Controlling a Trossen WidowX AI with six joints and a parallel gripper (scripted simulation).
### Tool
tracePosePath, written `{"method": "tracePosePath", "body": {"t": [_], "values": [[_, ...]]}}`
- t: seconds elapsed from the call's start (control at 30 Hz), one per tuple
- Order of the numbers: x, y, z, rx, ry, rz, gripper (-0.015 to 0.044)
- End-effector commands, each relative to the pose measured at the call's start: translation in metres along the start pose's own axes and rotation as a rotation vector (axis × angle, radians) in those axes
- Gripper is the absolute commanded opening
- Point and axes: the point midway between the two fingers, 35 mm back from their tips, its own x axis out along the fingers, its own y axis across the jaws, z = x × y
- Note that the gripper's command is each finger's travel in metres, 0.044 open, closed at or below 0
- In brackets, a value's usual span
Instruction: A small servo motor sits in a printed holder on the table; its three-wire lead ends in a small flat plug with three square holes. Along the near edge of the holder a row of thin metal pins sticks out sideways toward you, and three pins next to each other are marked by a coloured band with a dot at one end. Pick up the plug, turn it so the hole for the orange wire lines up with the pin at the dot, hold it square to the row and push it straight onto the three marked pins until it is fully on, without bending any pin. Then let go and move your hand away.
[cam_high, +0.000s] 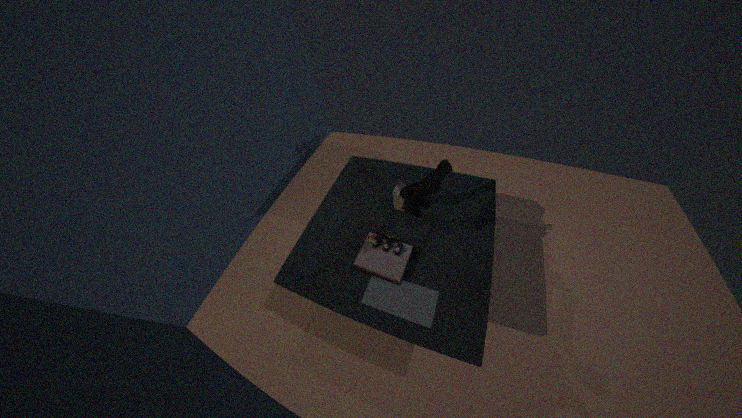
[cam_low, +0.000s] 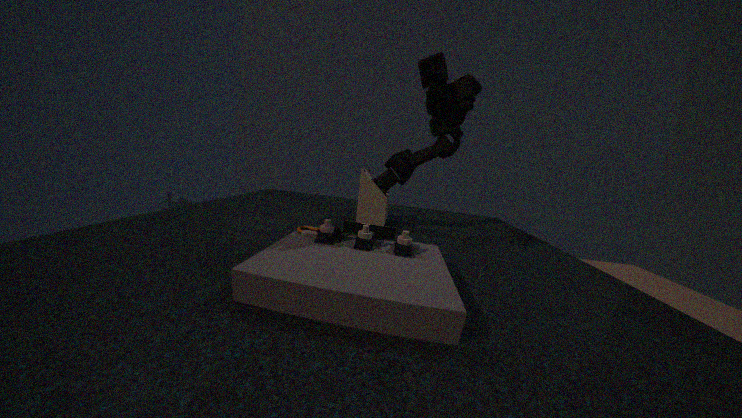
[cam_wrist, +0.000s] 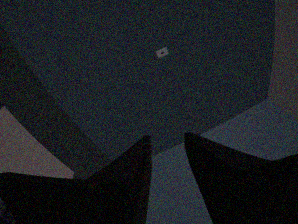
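Note:
The scene is very dim. The pale printed holder (cam_high: 381, 263) (cam_low: 342, 282) lies on the dark mat (cam_high: 321, 233). Three dark blocks with pale round tops stand along one edge of it; which is the servo motor I cannot tell. A bit of orange lead (cam_low: 307, 228) shows at the left end of that edge. The plug, the pins and the coloured band cannot be made out. My gripper (cam_wrist: 167, 140) is open with a narrow gap and nothing between its fingertips. The dark arm is raised behind the holder, well above it, in the exterior view.
A pale upright wedge (cam_high: 398, 199) (cam_low: 371, 202) stands at the arm's base, behind the holder. A pale flat rectangle (cam_high: 402, 302) lies on the mat beside the holder. The orange-brown table top (cam_high: 612, 270) extends around the mat. A small pale patch (cam_wrist: 158, 54) shows far off in the wrist view.

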Motion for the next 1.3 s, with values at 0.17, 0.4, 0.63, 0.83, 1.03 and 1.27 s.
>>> {"method": "tracePosePath", "body": {"t": [0.17, 0.4, 0.63, 0.83, 1.03, 1.27], "values": [[0.002, 0.014, 0.030, 0.148, -0.095, 0.057, 0.0115], [0.002, 0.024, 0.050, 0.260, -0.157, 0.106, 0.0115], [0.000, 0.035, 0.071, 0.373, -0.212, 0.162, 0.0115], [-0.004, 0.048, 0.093, 0.497, -0.265, 0.235, 0.0115], [0.012, 0.055, 0.085, 0.400, -0.200, 0.257, 0.0115], [0.044, 0.072, 0.064, 0.203, -0.070, 0.323, 0.0115]]}}
